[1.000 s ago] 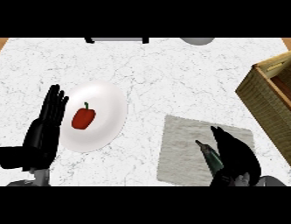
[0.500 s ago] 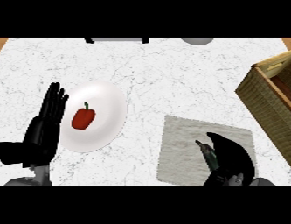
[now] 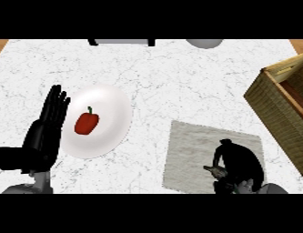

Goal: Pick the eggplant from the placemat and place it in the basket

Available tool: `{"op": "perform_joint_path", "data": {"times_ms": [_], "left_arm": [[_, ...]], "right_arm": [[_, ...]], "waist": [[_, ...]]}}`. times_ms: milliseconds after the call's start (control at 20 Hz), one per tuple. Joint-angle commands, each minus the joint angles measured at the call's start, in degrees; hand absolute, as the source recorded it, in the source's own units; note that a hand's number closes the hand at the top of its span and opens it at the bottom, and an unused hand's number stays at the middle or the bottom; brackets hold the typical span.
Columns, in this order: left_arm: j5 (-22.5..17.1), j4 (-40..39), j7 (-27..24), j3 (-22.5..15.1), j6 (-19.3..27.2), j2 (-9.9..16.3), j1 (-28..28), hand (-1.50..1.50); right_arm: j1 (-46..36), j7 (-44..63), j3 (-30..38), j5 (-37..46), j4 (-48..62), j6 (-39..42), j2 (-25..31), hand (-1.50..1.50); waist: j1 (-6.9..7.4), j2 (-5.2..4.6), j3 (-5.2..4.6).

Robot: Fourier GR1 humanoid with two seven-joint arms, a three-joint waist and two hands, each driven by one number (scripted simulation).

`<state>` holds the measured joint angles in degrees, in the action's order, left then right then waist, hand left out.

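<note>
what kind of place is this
Likely a kitchen counter: a white marble-look countertop with a white plate holding a red bell pepper, a grey placemat and a wooden basket.

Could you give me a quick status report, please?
Right hand curled over placemat, eggplant partly hidden. Left hand open beside plate. Basket unobstructed.
</note>
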<state>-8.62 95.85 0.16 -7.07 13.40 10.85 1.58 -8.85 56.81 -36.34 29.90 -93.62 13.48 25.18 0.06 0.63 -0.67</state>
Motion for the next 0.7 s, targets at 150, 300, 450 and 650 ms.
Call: {"op": "perform_joint_path", "data": {"times_ms": [150,300,450,650], "left_arm": [[-0.16,3.00,0.20,1.87,-1.71,0.75,-1.92,0.00],[1.01,-0.20,0.42,-0.98,-1.11,-0.93,0.77,0.00],[0.86,0.29,-0.77,-0.84,-0.84,-1.46,0.88,0.00],[1.74,-1.48,-1.24,-2.02,-1.66,-1.57,2.49,0.00]], "right_arm": [[-0.30,1.81,-1.16,3.25,0.22,5.54,-2.79,1.50],[-12.82,11.27,10.75,5.30,14.81,-3.48,-9.50,1.50],[-16.33,14.79,20.70,8.15,19.78,-11.09,-7.02,1.50],[-25.90,17.72,24.57,15.00,29.00,-15.42,-7.87,1.50]], "waist": [[0.20,-0.57,0.66],[2.52,-1.48,0.66],[3.71,-2.37,0.68],[5.28,-2.71,0.63]]}}
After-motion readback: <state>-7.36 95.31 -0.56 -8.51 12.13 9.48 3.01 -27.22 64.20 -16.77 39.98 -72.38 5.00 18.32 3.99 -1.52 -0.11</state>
